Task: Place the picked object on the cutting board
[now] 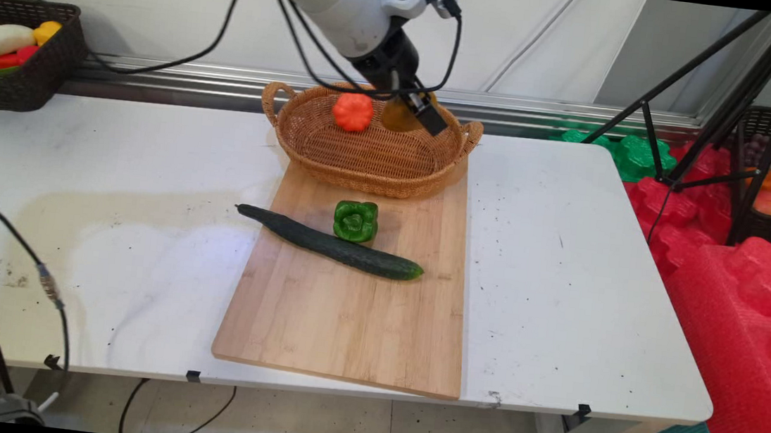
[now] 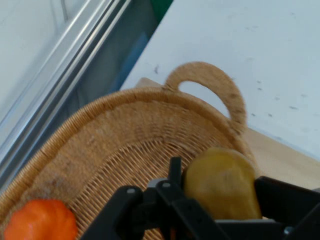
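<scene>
While the main view half-hides it, the tool [image 2: 220, 200] grips a yellow-brown fruit [image 2: 222, 184] over the basket [image 2: 125, 135].

I see my gripper [image 2: 220, 200] clamping a yellow-brown pear [image 2: 222, 182] above the wicker basket [image 2: 125, 135], beside an orange pumpkin [image 2: 42, 220].

Your gripper [image 1: 415, 110] sits over the right end of the wicker basket [image 1: 369, 162], at upper centre of the frame, closed around a yellow-brown fruit [image 2: 222, 184]. Just to its left, an orange pumpkin-like vegetable [image 1: 352, 111] sits at the basket's back, just left of the middle; the basket's left end is bare weave. The right handle [image 2: 212, 82] rises close beside the fingers. Below the basket, the green bell pepper [image 1: 355, 221] and cucumber [image 1: 330, 243] cross the cutting board [image 1: 346, 326] mid-frame; the board's lower half is open. The white table [image 1: 563, 276] is free on the right and left. Black tripod legs [image 1: 708, 99] slant through the upper right.
</scene>
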{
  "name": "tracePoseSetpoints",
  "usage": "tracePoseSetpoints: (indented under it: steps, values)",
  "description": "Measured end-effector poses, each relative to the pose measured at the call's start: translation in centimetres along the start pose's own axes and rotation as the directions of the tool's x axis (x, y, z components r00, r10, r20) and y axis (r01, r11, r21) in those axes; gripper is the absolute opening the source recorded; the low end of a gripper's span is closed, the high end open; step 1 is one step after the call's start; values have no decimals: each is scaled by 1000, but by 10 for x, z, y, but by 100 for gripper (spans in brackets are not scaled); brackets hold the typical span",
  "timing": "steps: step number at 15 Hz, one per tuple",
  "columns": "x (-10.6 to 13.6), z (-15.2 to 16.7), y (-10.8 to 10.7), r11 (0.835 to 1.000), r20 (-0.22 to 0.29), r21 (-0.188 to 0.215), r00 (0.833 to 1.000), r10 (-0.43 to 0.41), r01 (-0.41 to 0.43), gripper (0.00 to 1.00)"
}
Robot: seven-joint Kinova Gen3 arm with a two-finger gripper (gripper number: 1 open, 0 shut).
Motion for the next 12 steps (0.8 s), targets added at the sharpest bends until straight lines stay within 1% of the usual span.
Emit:
tracePoseSetpoints:
  steps: [3, 6, 9, 12]
  values:
    - [-23, -35, 23, 999, 1, -38, 1000, 6, -6, 0]
    - [-54, -65, 47, 995, 21, -85, 999, 49, -47, 0]
    - [-87, -85, 70, 986, 49, -134, 993, 103, -96, 0]
    - [-116, -93, 88, 975, 74, -173, 986, 151, -137, 0]
